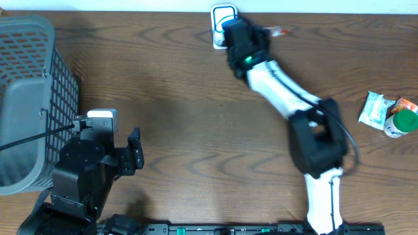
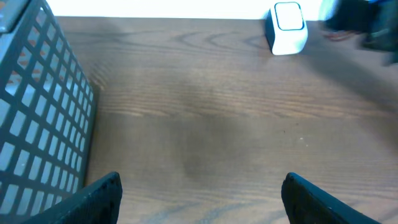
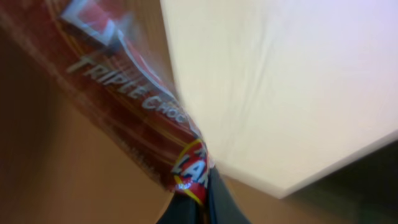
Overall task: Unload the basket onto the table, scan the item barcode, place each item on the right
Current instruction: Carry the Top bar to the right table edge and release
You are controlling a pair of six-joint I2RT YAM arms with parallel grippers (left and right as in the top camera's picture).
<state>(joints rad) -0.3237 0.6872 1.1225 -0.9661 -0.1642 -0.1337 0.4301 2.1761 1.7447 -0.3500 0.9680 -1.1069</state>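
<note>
1. Your right gripper point(image 1: 238, 31) is clamping shut on the red wrapper point(image 3: 124, 106). In the wrist view the jaws are pinching it at one end. Its long axis is running away from them, up and to the left, with "TRIPLE CHOC" showing.
2. Your right arm is reaching across to the far edge of the table point(image 1: 183, 117), so the wrapper is hanging just short of that edge, right by the scanner point(image 1: 224, 19).
3. From overhead, only a sliver of red is poking out on the gripper's right. The scanner is sitting just to the gripper's left, partly hidden under it. So the coming move is likely turning on this: you are probably needing to swing the wrapper rightward, away from the scanner.
4. You are not seeing a barcode in any view, so you cannot tell which face is carrying it.
5. Your left gripper point(image 2: 199, 199) is standing wide open and empty beside the basket point(image 1: 26, 98), well apart from the scanner. The right arm is by far the nearer one.
6. A packet point(image 1: 375, 108) and a green-lidded jar point(image 1: 401, 123) are lying near the right edge, untouched.
</note>
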